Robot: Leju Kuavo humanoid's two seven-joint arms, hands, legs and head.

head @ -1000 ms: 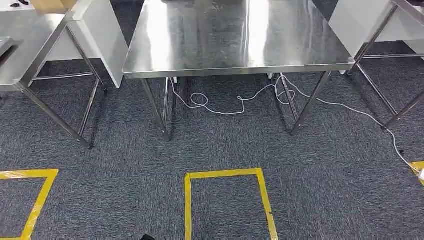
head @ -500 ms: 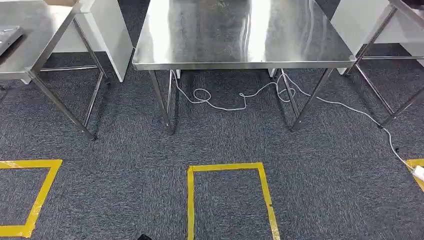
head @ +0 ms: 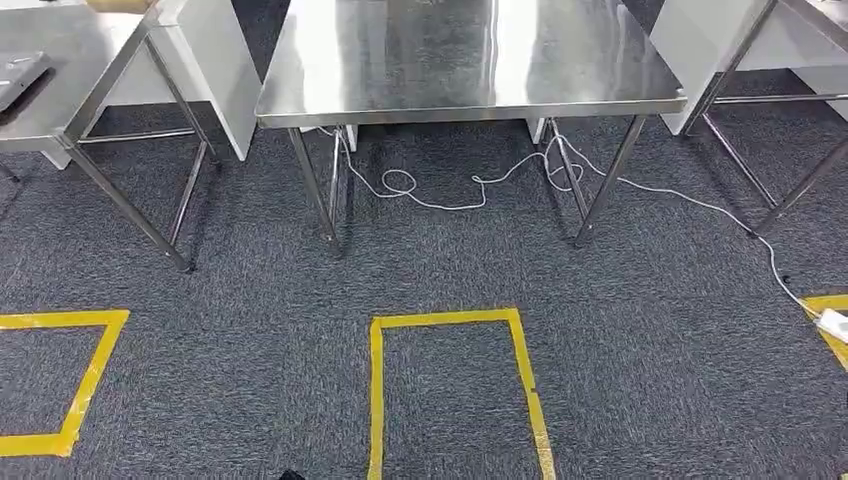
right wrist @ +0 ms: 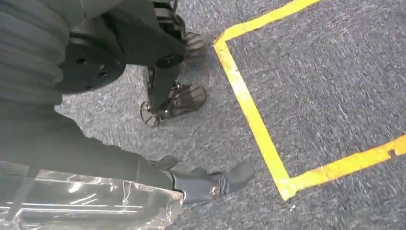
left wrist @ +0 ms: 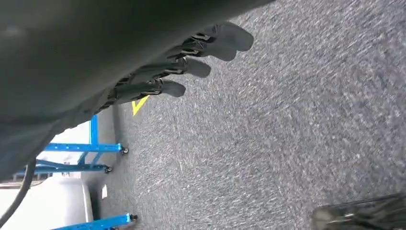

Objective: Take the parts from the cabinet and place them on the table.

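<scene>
A bare steel table (head: 470, 60) stands straight ahead in the head view, its top shiny. In the right wrist view my right hand (right wrist: 201, 182) hangs over the carpet and holds nothing, with clear plastic beside it. The plastic is crumpled and reflective. My left hand (left wrist: 191, 67) hangs beside my body above the carpet, with its dark fingers stretched out and apart around nothing.
A second steel table (head: 60, 80) stands at the left and a third (head: 760, 40) at the right. A white cable (head: 440, 200) loops on the carpet under the middle table. Yellow tape squares (head: 450, 320) mark the floor. Blue wheeled frames (left wrist: 81, 148) stand behind my left hand.
The whole head picture has shifted: tables and tape squares sit higher in the frame now, so the camera has moved. Nothing on the floor or tables has moved.
</scene>
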